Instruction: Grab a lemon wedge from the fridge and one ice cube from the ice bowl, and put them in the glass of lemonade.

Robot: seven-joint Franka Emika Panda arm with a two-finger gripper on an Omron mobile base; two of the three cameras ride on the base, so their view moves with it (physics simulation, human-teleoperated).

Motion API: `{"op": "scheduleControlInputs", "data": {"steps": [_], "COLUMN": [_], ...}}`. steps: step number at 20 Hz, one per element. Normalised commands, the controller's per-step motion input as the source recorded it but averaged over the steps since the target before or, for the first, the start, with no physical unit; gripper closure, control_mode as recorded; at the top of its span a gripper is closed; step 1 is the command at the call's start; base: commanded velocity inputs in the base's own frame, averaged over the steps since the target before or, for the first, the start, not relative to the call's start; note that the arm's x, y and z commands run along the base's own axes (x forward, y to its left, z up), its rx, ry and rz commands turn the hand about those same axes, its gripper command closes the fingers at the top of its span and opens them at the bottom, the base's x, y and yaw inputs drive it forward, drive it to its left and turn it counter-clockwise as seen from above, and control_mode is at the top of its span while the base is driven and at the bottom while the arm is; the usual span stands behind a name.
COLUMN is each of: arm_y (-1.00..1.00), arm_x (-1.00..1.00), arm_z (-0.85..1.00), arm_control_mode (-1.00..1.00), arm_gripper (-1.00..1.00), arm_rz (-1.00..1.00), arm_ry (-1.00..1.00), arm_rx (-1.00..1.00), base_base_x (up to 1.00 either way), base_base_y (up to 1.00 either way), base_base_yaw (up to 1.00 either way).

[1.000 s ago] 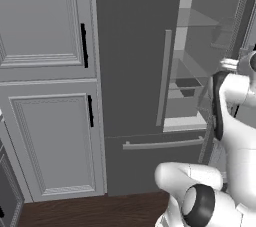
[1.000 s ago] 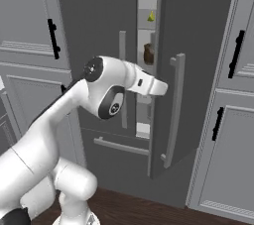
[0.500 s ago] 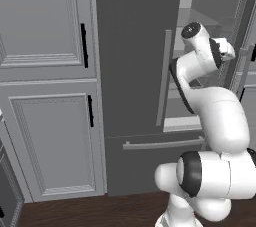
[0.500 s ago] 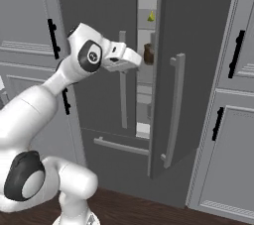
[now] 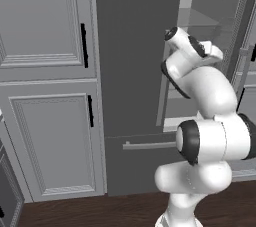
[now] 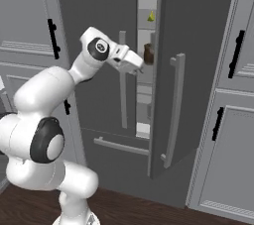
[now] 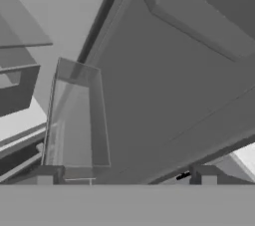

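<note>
The dark grey fridge stands ahead with its right door ajar. Through the gap, a small yellow lemon wedge rests on an upper shelf. My gripper is raised at the mouth of that gap, below the wedge. In the hand view my gripper is open, its fingertips wide apart with nothing between them, facing the fridge's grey inner walls and a clear bin. The fridge is also in the left base view, partly behind my arm. The ice bowl, ice cube and glass of lemonade are out of view.
A brown mug sits on a shelf just beyond the gripper. Long bar handles run down both doors, with a drawer handle below. Light grey panelled cabinets flank the fridge on the left, and more cabinets on the right.
My arm has risen a little at the fridge's front and carried the hand to the open gap at shelf height. The jaws stayed open. The door has not moved.
</note>
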Motion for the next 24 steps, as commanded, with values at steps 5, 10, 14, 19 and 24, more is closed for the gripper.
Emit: {"op": "scheduleControlInputs", "data": {"steps": [5,10,14,19,24], "arm_y": [-0.55,-0.74,-0.69,-0.85,-0.96], "arm_x": [0.05,0.0,-0.29,-0.69,-0.84], "arm_z": [0.0,0.0,0.0,0.0,-0.05], "arm_control_mode": [-1.0,-1.0,-1.0,-1.0,-1.0], "arm_gripper": [-1.0,-1.0,-1.0,-1.0,-1.0], "arm_rz": [-0.05,-0.06,-0.1,-0.14,-0.15], "arm_ry": [0.06,0.0,-0.01,-0.12,-0.26], "arm_rx": [-0.02,0.0,0.0,0.01,0.05], "base_base_x": [0.0,0.0,0.0,0.0,0.0], "base_base_y": [0.0,0.0,0.0,0.0,0.0], "base_base_yaw": [0.0,0.0,0.0,0.0,0.0]}}
